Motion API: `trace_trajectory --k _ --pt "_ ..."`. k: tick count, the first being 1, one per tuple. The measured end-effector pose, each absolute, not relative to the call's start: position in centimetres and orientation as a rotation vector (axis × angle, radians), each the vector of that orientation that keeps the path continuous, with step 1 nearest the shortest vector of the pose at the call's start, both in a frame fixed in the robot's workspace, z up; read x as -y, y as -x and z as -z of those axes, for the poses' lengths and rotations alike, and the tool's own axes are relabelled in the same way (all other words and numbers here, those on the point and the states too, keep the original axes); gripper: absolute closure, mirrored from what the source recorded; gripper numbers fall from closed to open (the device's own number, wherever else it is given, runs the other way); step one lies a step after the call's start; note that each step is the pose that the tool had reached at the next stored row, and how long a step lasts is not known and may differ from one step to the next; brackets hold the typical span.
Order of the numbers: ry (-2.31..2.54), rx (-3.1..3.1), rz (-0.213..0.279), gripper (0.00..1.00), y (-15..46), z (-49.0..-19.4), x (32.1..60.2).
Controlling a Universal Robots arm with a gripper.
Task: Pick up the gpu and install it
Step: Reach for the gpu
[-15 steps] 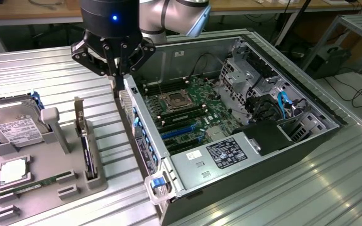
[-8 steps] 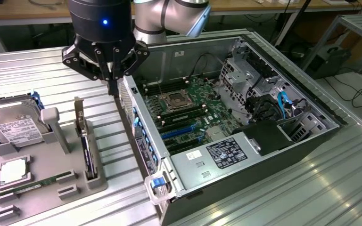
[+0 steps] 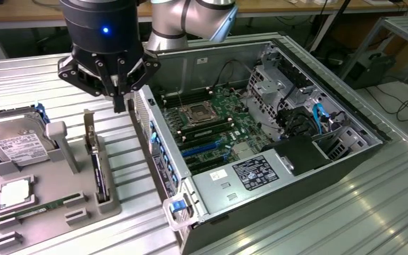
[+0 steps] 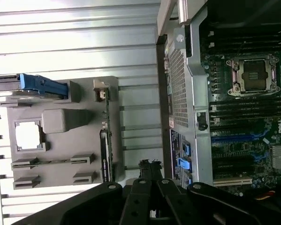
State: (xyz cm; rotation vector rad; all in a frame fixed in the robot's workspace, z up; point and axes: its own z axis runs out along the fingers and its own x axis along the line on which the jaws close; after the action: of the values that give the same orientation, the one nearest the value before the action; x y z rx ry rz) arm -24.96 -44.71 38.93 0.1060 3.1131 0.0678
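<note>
The gpu [image 3: 98, 169] stands on its long edge in a slot of the grey holder tray [image 3: 69, 183], its silver bracket [image 3: 88, 125] at the far end. In the wrist view the gpu [image 4: 104, 157] is a thin dark strip along the tray's edge. My gripper [image 3: 121, 101] hangs in the air above the gap between the tray and the open computer case [image 3: 189, 212], a little beyond the card's bracket end. Its fingertips [image 4: 149, 165] are shut together with nothing between them.
The tray also carries a silver hard drive [image 3: 16, 143], a square processor [image 3: 16, 192] and a green memory stick [image 3: 37, 210]. Inside the case lie the motherboard [image 3: 222, 125] with blue card slots [image 3: 204, 147], a processor socket [image 3: 197, 112] and the power supply [image 3: 261, 171]. Everything rests on a ribbed metal table [image 3: 346, 212].
</note>
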Motion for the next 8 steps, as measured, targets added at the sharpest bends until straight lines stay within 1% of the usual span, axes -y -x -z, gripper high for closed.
trace_trajectory --k 8 --pt "-0.105 -3.113 -0.068 0.89 26.4 -38.9 44.9"
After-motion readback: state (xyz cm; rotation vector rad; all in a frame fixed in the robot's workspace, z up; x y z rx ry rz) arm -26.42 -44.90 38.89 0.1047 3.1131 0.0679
